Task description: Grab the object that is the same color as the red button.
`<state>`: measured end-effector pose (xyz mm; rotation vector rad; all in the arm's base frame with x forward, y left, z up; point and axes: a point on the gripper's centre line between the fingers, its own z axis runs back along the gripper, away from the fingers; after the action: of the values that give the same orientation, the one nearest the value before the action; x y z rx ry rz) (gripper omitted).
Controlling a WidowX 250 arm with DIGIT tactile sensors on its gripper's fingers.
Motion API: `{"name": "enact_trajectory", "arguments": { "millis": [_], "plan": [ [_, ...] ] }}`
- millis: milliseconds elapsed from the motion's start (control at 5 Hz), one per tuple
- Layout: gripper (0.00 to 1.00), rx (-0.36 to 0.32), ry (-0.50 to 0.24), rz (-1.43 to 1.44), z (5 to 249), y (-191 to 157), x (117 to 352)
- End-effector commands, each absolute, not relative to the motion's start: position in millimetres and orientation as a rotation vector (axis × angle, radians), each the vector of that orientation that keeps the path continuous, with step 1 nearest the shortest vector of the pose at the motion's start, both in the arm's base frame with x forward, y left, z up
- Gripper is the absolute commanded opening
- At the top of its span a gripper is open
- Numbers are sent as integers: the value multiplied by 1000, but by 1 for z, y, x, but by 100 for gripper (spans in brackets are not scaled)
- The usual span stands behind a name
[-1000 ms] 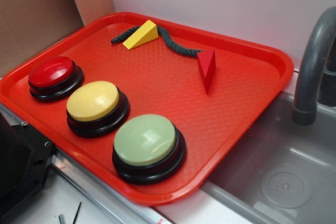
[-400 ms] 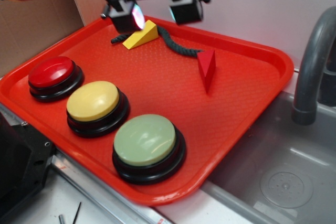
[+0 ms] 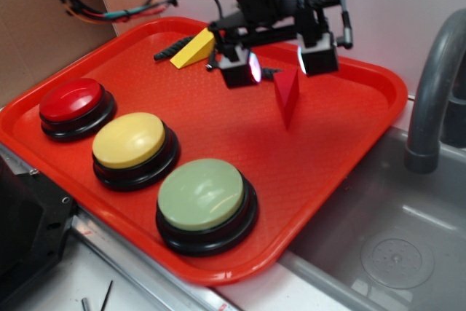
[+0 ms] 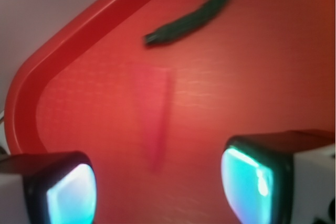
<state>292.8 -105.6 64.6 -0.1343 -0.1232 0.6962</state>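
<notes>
A: Right — end effector (image 3: 278, 65) hangs over the far part of the tray (image 3: 342, 172), jaws spread wide, nothing held. The red wedge (image 3: 287, 94) stands just below and between the two pads, nearer the right one in the exterior view.

B: Wrist view agrees? The wedge (image 4: 152, 114) looks blurred there.

A: Yes, it sits ahead of the gap, roughly centred. Main risk, as I judge it: the wedge is narrow and stands on edge, so a pad landing on its sloped face could tip or skate it instead of pinching it.

B: And the dark rope (image 4: 194, 11)?

A: Its end lies just behind the wedge. A descent drifting that way could snag it. The yellow wedge (image 3: 194, 49) is further off to the left, behind the left pad.

B: Room?

A: Open tray floor toward the camera side. The far rim is near; little slack there. The red button (image 3: 73, 103) and its yellow (image 3: 131, 143) and green (image 3: 204, 198) neighbours are well apart, no obstacle.
</notes>
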Motion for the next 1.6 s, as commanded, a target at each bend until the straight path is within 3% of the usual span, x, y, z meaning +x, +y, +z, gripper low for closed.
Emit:
{"name": "enact_trajectory", "arguments": {
  "millis": [0,200,400,800,1000,1200,1400],
  "plan": [
    [100,-104,-155,747,46,-89,335],
    [100,-93,-134,785,43,-82,334],
    [0,-87,-124,781,41,-83,332],
    [0,-94,-141,688,54,-89,326],
    [0,-103,-159,522,91,-89,323],
    [0,-120,-121,330,137,-80,318],
    [0,-136,-128,185,174,-76,307]
  ]
}}
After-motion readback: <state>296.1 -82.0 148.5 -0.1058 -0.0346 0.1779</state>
